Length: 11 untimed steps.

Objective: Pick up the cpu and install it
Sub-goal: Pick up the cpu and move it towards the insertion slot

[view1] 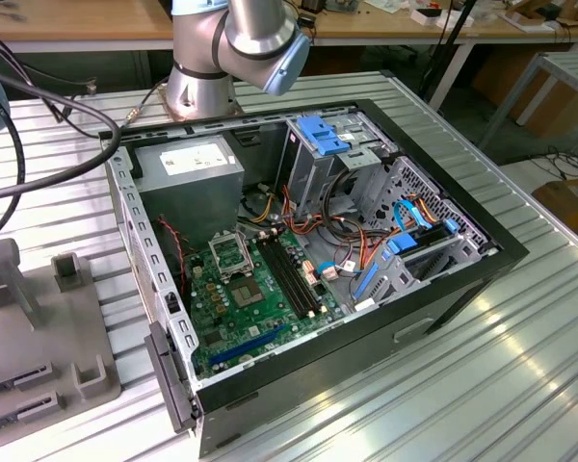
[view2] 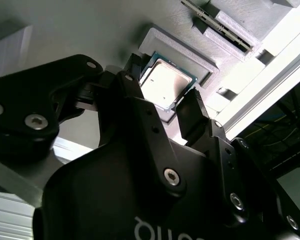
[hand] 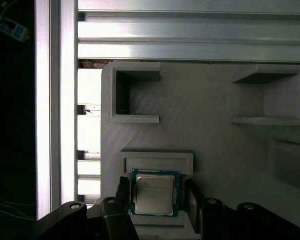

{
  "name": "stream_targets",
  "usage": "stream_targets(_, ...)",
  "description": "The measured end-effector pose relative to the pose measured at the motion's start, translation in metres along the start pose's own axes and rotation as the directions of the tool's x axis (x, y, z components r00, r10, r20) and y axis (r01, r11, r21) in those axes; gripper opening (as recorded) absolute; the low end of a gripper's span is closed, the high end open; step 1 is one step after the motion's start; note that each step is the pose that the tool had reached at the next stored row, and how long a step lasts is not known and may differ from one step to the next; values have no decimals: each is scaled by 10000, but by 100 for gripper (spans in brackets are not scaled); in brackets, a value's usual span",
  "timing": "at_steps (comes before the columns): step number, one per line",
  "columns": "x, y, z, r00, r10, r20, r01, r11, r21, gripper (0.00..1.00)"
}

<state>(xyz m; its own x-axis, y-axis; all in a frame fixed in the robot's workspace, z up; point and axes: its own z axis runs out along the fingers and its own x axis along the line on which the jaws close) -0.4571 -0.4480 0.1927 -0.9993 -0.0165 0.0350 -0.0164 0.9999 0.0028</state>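
The cpu (hand: 154, 192), a small square chip with a shiny silver top and a green rim, lies flat in a shallow recess of a grey holder plate (hand: 205, 135). My gripper (hand: 156, 194) hangs right over it, with one black finger (hand: 123, 191) on each side. The fingers straddle the chip at its level, and a narrow gap shows at one side. In the second wrist view the cpu (view2: 165, 82) sits between the same two fingertips (view2: 190, 112) of the gripper (view2: 162, 94). In the exterior view the silver socket (view1: 233, 252) sits on the green motherboard (view1: 260, 303).
The open computer case (view1: 308, 269) lies on a ribbed metal table (view1: 482, 385), with cables and blue drive brackets inside. The grey holder plate (view1: 48, 356) with raised blocks sits at the exterior view's left. The arm's base (view1: 202, 77) stands behind the case.
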Motion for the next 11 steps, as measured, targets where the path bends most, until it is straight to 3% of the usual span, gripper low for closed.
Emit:
stream_targets(5,0,0,-2,10000,0,-1,0,10000,1,55)
stream_targets(6,0,0,-3,10000,0,-1,0,10000,1,48)
stream_targets(11,0,0,-3,10000,0,-1,0,10000,1,48)
